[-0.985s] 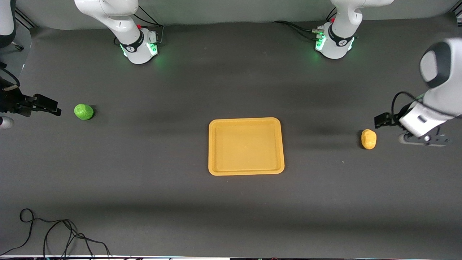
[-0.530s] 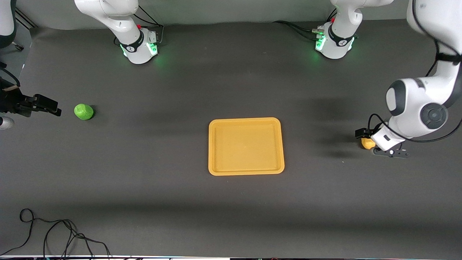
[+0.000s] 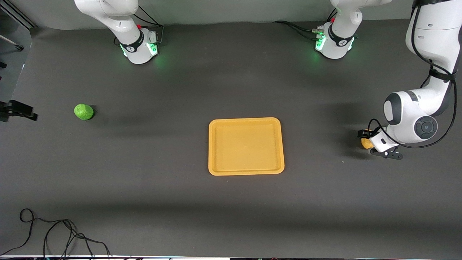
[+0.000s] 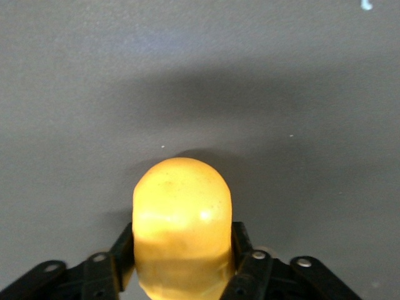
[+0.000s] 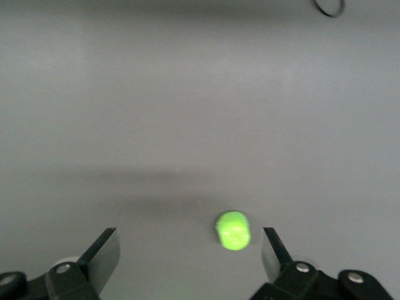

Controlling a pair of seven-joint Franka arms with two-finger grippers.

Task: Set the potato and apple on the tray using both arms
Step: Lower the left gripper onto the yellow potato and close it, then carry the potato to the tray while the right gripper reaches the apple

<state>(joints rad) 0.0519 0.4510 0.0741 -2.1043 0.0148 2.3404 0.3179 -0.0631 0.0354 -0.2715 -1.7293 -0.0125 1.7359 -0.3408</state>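
Left gripper (image 4: 181, 278) fingers (image 4: 250, 265) seemingly touching potato (image 4: 181, 219)

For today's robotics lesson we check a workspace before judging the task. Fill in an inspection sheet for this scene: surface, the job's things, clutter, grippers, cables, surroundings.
Surface: dark grey table, flat.
Job's things: tray mid-table, holding nothing; apple on the table toward the right arm's end; potato on the table toward the left arm's end.
Clutter: nothing seen.
Grippers: left gripper down at the potato, a finger on each side; right gripper open, the apple ahead of it.
Cables: loose black cable on the table edge nearest the front camera; cables at both bases.
Surroundings: grey backdrop along the bases.
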